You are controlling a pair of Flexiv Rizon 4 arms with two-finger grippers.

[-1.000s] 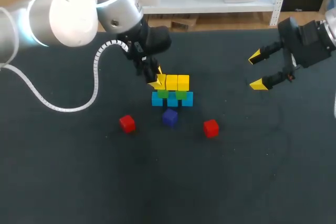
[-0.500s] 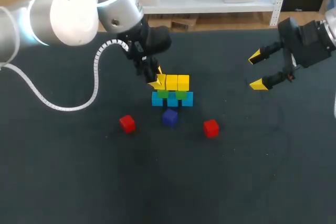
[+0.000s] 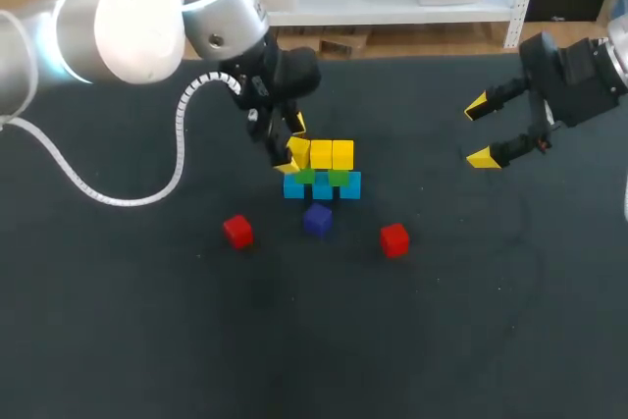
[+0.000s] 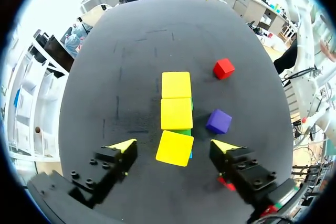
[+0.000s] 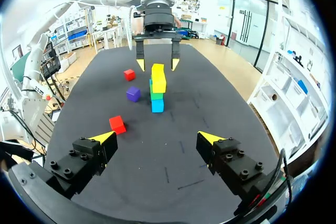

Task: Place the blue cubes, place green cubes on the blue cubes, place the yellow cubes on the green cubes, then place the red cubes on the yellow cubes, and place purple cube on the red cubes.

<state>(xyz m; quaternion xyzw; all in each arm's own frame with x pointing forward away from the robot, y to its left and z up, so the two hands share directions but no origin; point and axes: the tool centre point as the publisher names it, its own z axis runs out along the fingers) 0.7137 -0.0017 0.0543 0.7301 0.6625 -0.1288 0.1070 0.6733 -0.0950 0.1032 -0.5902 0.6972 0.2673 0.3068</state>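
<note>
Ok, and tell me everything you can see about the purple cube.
The purple cube is a small, plain block, matte, with no markings visible. It sits flat on the dark table, turned slightly askew, on the robot's side of the stacked cubes, close to their blue bottom row but seemingly apart from it. A red cube lies off to its left, a second red cube to its right. Only the table touches it.

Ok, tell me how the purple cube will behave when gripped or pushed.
The purple cube looks rigid with flat faces, so it should probably clamp squarely without squashing. It is small, so likely light. Sitting flat on the table, it should slide rather than roll if nudged.
</note>
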